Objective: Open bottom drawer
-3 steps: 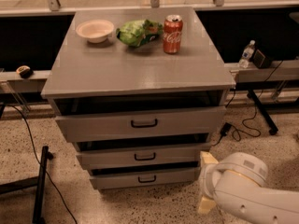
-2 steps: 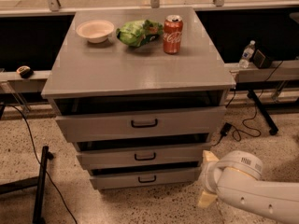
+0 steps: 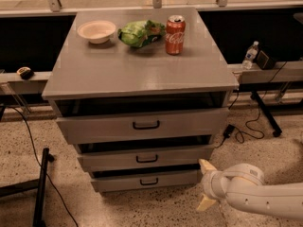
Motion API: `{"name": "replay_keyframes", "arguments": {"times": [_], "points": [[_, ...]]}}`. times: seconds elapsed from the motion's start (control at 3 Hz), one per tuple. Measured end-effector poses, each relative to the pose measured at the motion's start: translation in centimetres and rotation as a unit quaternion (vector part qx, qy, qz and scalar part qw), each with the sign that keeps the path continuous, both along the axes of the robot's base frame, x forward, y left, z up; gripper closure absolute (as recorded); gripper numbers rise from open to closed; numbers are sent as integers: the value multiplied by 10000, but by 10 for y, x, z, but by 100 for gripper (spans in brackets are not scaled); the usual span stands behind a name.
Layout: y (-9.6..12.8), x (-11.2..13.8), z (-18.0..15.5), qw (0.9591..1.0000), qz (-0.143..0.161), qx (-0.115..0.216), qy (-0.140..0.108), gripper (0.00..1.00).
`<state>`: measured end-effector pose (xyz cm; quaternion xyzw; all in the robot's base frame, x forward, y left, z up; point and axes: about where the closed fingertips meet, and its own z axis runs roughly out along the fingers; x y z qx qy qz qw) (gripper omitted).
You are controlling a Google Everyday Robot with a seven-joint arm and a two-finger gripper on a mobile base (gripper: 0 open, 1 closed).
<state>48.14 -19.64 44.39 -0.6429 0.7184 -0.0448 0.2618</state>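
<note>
The bottom drawer (image 3: 147,181) is the slimmest grey front at the foot of the cabinet, with a small black bar handle (image 3: 149,181). It stands slightly ajar, with a dark gap above it. My gripper (image 3: 205,185) is low at the right, just off the drawer's right end, on the white arm (image 3: 255,193) that comes in from the lower right. Its two cream fingers (image 3: 206,166) are spread apart and hold nothing. The gripper is well to the right of the handle.
The middle drawer (image 3: 147,158) and top drawer (image 3: 142,125) sit above. On the cabinet top (image 3: 137,67) are a bowl (image 3: 96,30), a green bag (image 3: 140,33) and a red can (image 3: 174,28). Cables (image 3: 246,126) and a black stand leg (image 3: 40,188) lie on the floor.
The arm and gripper have shifted slightly left, toward the bottom drawer's right end. The drawers have not moved.
</note>
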Motion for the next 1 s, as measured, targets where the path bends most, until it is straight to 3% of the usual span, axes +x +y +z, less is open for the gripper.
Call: {"name": "replay_keyframes", "arguments": {"times": [0.33, 0.67, 1.0], "points": [[14, -33, -48, 9977, 525, 208, 386, 0], [22, -29, -47, 9966, 684, 281, 372, 0], [11, -32, -71, 9958, 638, 403, 514, 0]]}}
